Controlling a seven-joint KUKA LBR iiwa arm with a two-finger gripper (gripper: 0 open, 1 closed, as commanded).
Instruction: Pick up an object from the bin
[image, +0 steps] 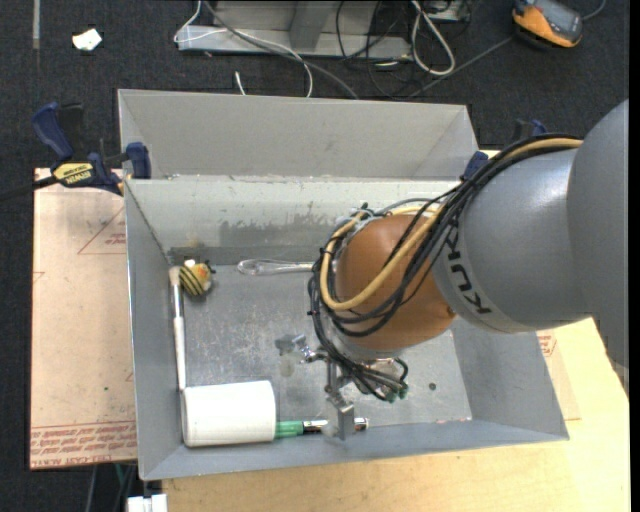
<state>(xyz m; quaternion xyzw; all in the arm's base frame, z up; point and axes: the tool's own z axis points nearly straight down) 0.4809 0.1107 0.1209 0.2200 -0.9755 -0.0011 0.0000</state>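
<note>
My gripper (342, 410) hangs low over the bin's front middle, close to the front wall. Just to its left a green pen (291, 430) lies along the front wall, its metal end passing behind or under the gripper's finger and showing again on the right; whether they touch I cannot tell. Left of the pen a white cylinder (228, 412) lies on its side in the front left corner. A small clear bit (293, 345) rests on the floor just left of the gripper's upper part.
A white-handled brush (180, 330) with a yellow and brown head runs along the left wall. A clear plastic spoon (272, 266) lies near the back wall. The arm and its orange cover hide the bin's right middle.
</note>
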